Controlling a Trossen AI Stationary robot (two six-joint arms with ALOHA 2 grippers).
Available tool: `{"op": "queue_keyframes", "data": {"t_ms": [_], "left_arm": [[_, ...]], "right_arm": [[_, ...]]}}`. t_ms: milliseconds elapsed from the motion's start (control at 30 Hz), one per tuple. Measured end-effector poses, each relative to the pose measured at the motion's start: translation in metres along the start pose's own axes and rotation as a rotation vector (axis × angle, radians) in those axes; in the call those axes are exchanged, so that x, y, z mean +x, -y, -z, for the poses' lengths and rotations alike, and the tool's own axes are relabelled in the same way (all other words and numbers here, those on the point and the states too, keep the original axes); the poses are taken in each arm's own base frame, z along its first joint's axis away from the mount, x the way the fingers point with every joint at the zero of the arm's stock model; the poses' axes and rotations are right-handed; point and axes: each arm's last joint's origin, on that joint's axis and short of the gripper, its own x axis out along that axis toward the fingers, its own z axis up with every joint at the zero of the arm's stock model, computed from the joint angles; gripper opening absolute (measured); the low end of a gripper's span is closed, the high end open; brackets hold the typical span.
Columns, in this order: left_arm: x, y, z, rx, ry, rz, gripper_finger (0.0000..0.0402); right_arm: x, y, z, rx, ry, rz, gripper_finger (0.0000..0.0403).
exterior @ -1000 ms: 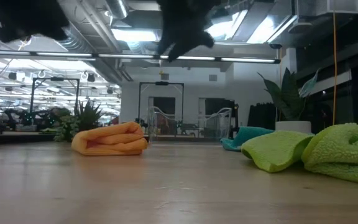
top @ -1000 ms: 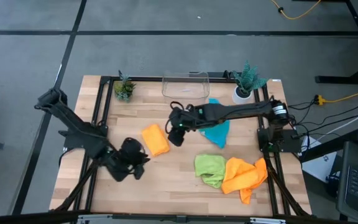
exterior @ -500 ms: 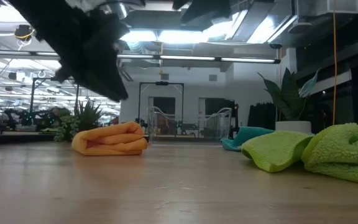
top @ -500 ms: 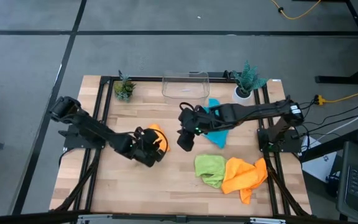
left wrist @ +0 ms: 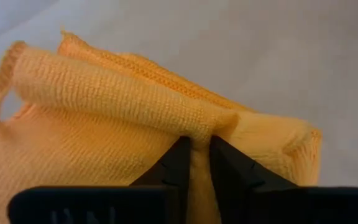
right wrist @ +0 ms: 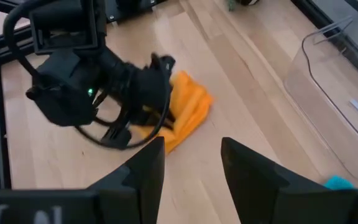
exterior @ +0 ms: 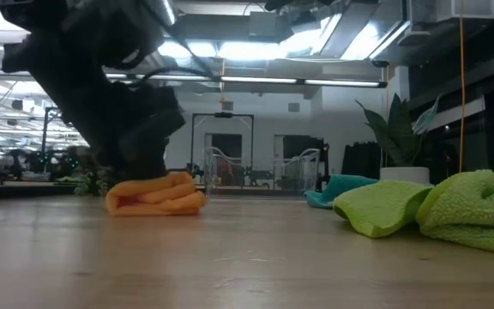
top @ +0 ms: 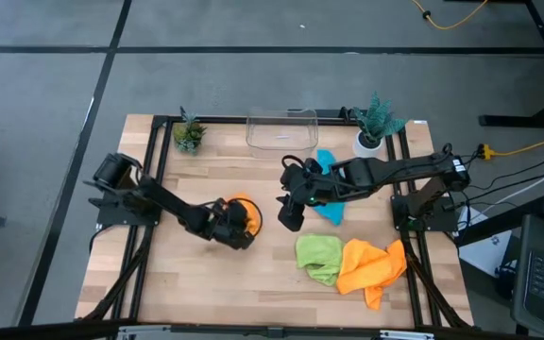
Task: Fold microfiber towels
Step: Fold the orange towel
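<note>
Left wrist view: left fingers [left wrist: 194, 163] pinching fold of rolled orange towel [left wrist: 104, 118]; right fingers [right wrist: 188, 165] apart, empty.

No readable text (labels, signs) anywhere.

Your left arm reaches from the left side of the table toward the middle, bent low. Its left gripper [left wrist: 196, 163] is down on the folded orange towel [left wrist: 104, 118], and the two fingers [left wrist: 173, 165] pinch a ridge of the cloth between them, almost closed. Your right arm stretches from the right side across the back of the table. The right gripper [right wrist: 191, 165] hangs above the wood, fingers apart, holding nothing.
</note>
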Motion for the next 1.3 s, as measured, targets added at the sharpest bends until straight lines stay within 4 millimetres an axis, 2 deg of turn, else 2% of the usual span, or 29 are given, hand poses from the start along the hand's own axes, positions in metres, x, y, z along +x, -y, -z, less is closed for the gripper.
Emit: {"op": "queue_keyframes", "data": {"t_ms": [200,300,533,733,900,1100,1300], "left_arm": [[-0.006,0.012,0.002,0.221,-0.146,0.235,0.0025],[-0.010,0.014,0.003,0.265,-0.228,0.331,0.0015],[-0.017,0.010,-0.004,0.257,-0.208,0.331,0.0014],[-0.019,0.010,-0.008,0.240,-0.189,0.341,0.0020],[-0.035,0.017,-0.026,0.239,-0.116,0.404,0.0021],[-0.052,0.011,-0.042,0.204,-0.112,0.465,0.0050],[-0.054,0.008,-0.047,0.216,-0.098,0.465,0.0101]], "right_arm": [[0.000,0.000,0.001,-0.006,-0.007,0.003,0.0161],[0.000,0.002,0.005,-0.015,-0.059,-0.001,0.0161],[0.001,0.002,0.010,-0.019,-0.111,-0.022,0.0161],[-0.001,-0.008,0.018,-0.052,-0.156,-0.064,0.0161],[-0.003,-0.013,0.021,-0.073,-0.158,-0.072,0.0161],[-0.005,-0.017,0.024,-0.102,-0.158,-0.077,0.0161],[-0.007,-0.021,0.027,-0.121,-0.160,-0.088,0.0161]]}}
